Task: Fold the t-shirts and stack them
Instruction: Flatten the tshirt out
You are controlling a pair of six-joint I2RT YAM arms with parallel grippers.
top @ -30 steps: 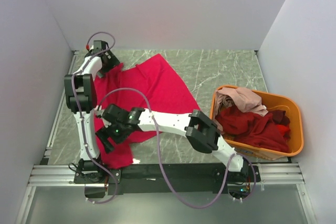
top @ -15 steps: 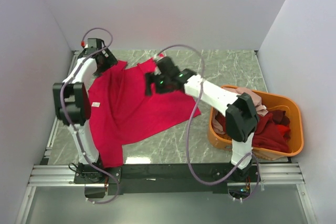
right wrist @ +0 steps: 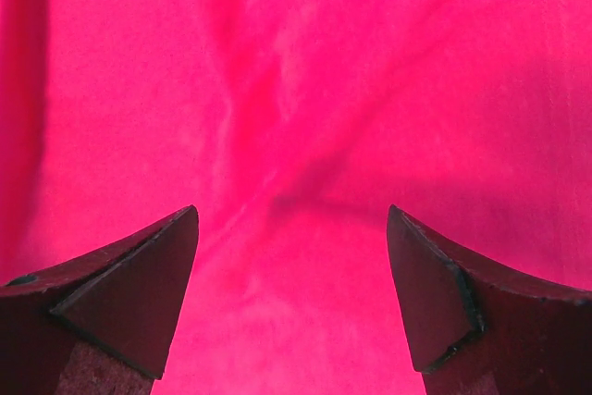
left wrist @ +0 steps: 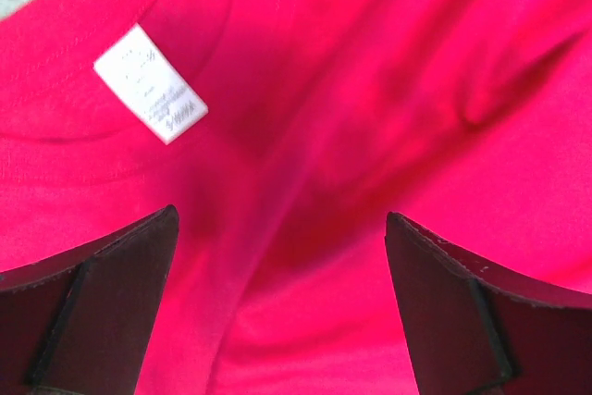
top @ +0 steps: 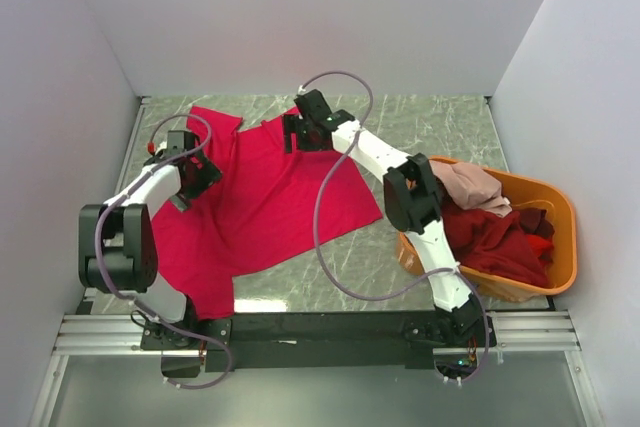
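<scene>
Lying beneath the left gripper [left wrist: 282, 256] and right gripper [right wrist: 291, 256], both held with jaws wide apart, the crimson shirt [top: 270, 197] is spread out, its label [left wrist: 150, 83] ahead-left of the former.

Three t-shirts are showing: one bright crimson-pink t-shirt [top: 270, 202] is lying on the one table [top: 430, 132], while one pale pink t-shirt [top: 470, 185] and at least one dark red t-shirt [top: 495, 247] are sitting in the single orange basket [top: 565, 247]. Two arms are each carrying one gripper: the left gripper [left wrist: 282, 228] and the right gripper [right wrist: 291, 219]. One white neck label [left wrist: 150, 83] is showing.
</scene>
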